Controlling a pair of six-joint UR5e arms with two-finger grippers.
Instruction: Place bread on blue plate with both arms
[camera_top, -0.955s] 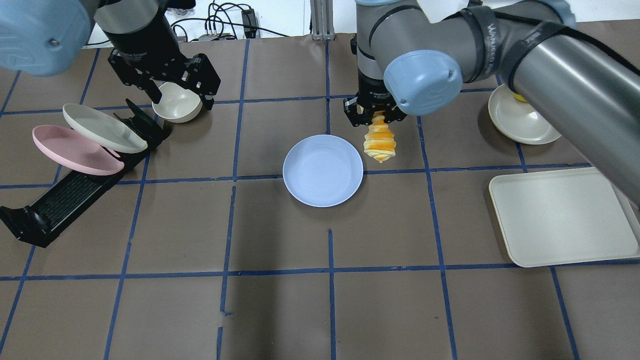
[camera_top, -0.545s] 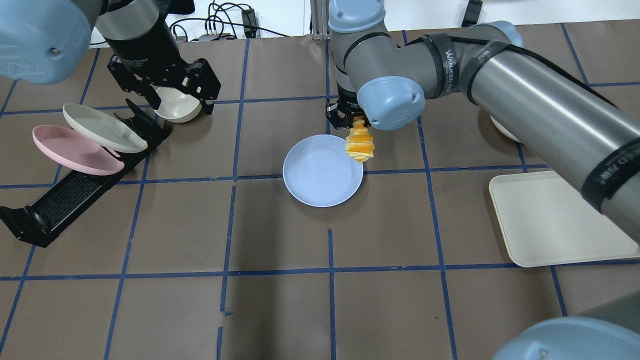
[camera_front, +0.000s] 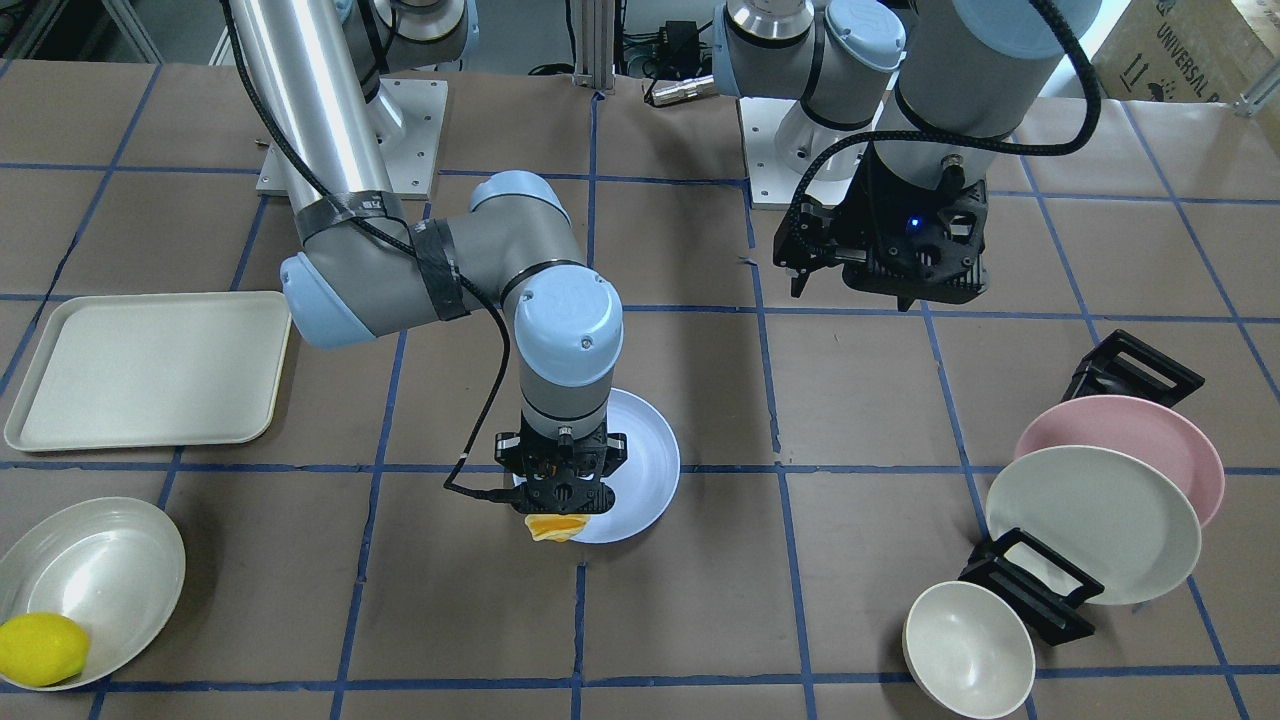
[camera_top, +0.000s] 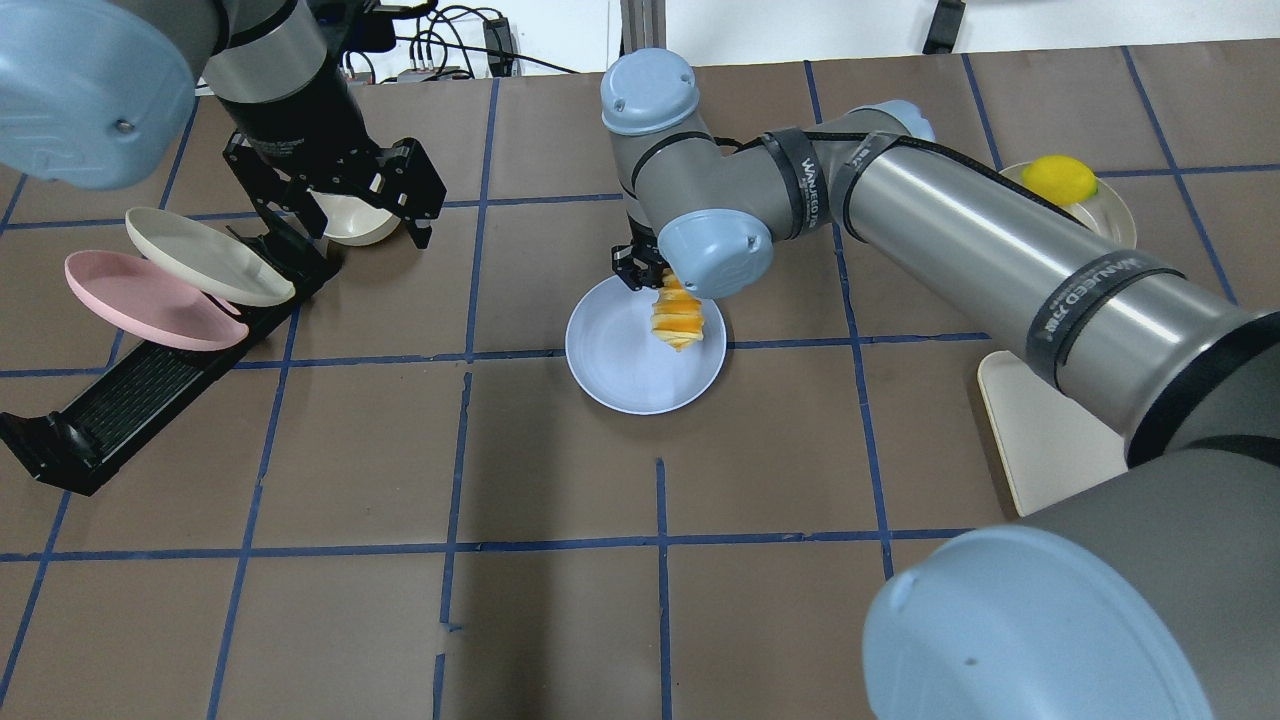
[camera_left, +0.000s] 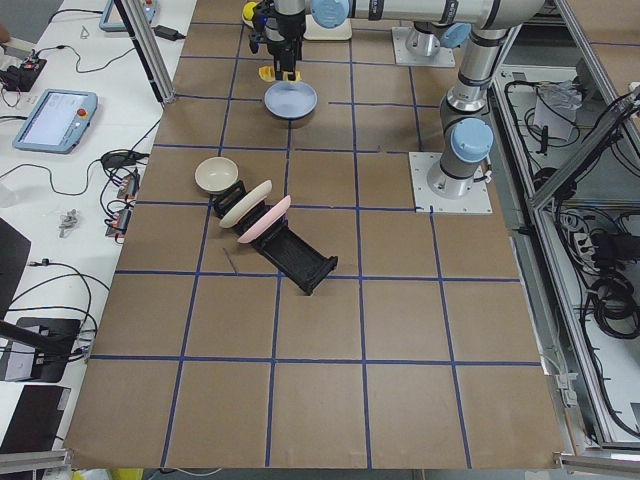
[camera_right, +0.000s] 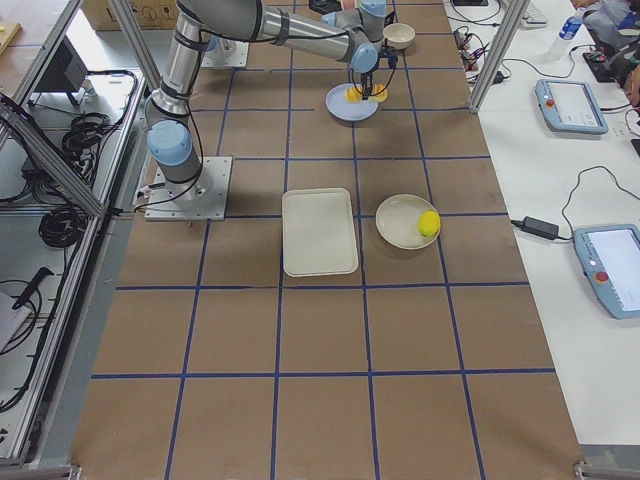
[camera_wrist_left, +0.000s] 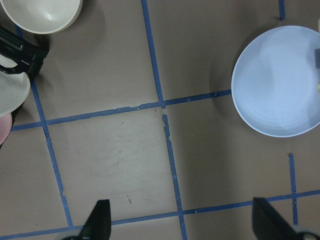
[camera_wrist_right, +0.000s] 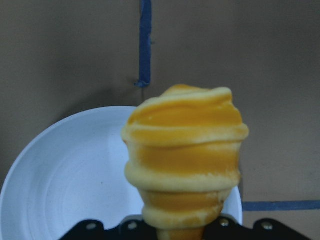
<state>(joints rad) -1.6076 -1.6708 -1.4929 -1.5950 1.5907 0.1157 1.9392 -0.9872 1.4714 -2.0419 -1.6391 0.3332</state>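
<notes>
The bread (camera_top: 677, 320) is held roughly level in my right gripper (camera_top: 668, 292), which is shut on its middle. It is held over the right part of the blue plate (camera_top: 625, 360), near the rim. In the right wrist view the bread (camera_wrist_right: 185, 160) fills the centre with the plate (camera_wrist_right: 65, 190) below it to the left. In the front view the bread (camera_front: 558, 527) is at the plate's (camera_front: 645, 465) near edge, under the right gripper (camera_front: 560, 495). My left gripper (camera_top: 350, 210) is open and empty, off to the plate's far left. Its fingertips (camera_wrist_left: 97, 222) show over bare table.
A cream bowl (camera_top: 352, 220) sits off to one side of the left gripper. A black rack (camera_top: 150, 385) holds a pink plate (camera_top: 140, 300) and a cream plate (camera_top: 205, 255). A cream tray (camera_front: 150, 365) and a dish (camera_front: 95, 570) with a lemon (camera_front: 40, 648) lie on the right arm's side.
My right arm has carried the bread leftward, from beside the blue plate to over its right part. The left gripper has barely moved.
</notes>
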